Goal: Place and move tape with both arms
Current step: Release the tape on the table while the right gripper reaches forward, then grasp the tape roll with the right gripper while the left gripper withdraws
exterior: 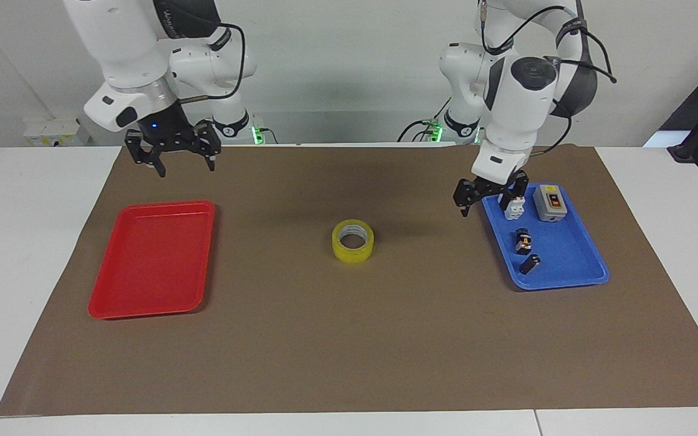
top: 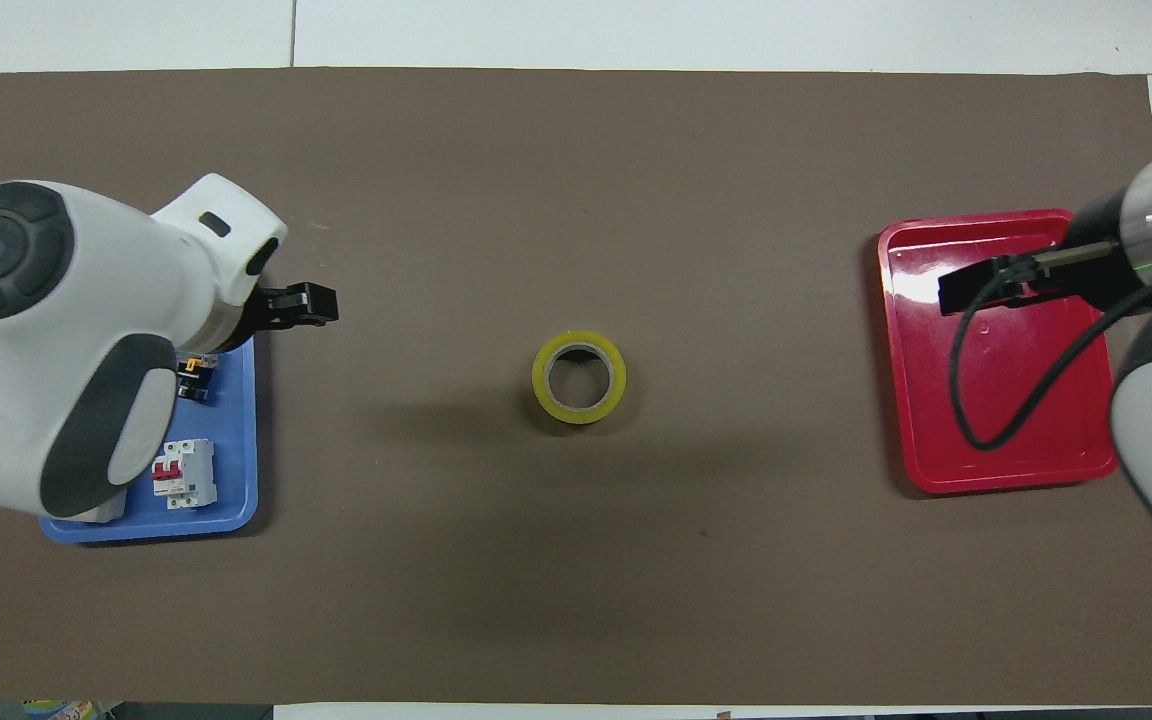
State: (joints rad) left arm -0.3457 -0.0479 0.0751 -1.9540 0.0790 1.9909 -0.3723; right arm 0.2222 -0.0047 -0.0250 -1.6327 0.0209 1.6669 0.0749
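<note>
One yellow tape (exterior: 353, 240) ring, flat, probably white-cored.

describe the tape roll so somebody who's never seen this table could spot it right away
Start at the brown mat that covers the table; a red tray lies toward the right arm's end and a blue tray toward the left arm's end. The tape lies flat on the mat midway between them, alone. It is the only yellow ring there.
</note>
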